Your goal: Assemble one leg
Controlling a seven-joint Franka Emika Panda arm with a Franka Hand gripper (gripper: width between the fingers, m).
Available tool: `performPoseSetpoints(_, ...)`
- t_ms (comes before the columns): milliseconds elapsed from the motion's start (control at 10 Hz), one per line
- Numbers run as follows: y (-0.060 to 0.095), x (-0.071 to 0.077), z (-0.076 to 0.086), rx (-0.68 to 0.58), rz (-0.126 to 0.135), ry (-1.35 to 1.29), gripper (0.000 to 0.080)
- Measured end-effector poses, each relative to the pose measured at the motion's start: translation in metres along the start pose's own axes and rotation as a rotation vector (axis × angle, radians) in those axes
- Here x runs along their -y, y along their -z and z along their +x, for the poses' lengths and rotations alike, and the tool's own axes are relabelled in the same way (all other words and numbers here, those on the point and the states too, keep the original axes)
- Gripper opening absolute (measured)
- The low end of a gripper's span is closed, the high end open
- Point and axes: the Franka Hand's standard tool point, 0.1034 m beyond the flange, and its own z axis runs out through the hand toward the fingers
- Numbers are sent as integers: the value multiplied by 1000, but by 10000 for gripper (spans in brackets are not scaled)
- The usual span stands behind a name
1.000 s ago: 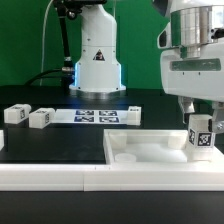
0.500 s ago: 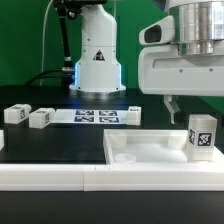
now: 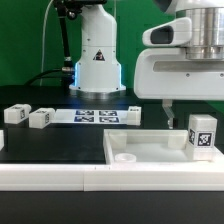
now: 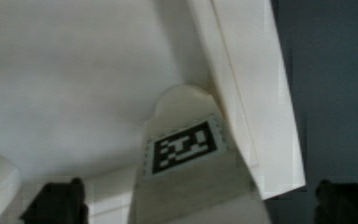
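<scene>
I see the leg standing upright on the large white board, at the board's corner toward the exterior view's right, its tag facing the camera. My gripper hangs above the leg, fingers apart and clear of it; the wrist view shows the leg between the fingertips. Beyond the board, three small white blocks and the marker board lie on the tabletop.
</scene>
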Motion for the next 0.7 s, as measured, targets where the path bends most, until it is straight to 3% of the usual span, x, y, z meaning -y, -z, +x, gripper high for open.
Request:
performPoseSetpoints(200,0,-2,1,0,-2,52,645)
performPoseSetpoints(300,0,-2,1,0,-2,51,491)
performPoseSetpoints(400,0,-2,1,0,-2,50,491)
performPoseSetpoints(500,0,-2,1,0,-1,43,342)
performPoseSetpoints(600,0,-2,1,0,-1,19,291)
performPoseSetpoints(700,0,-2,1,0,-1,21,291)
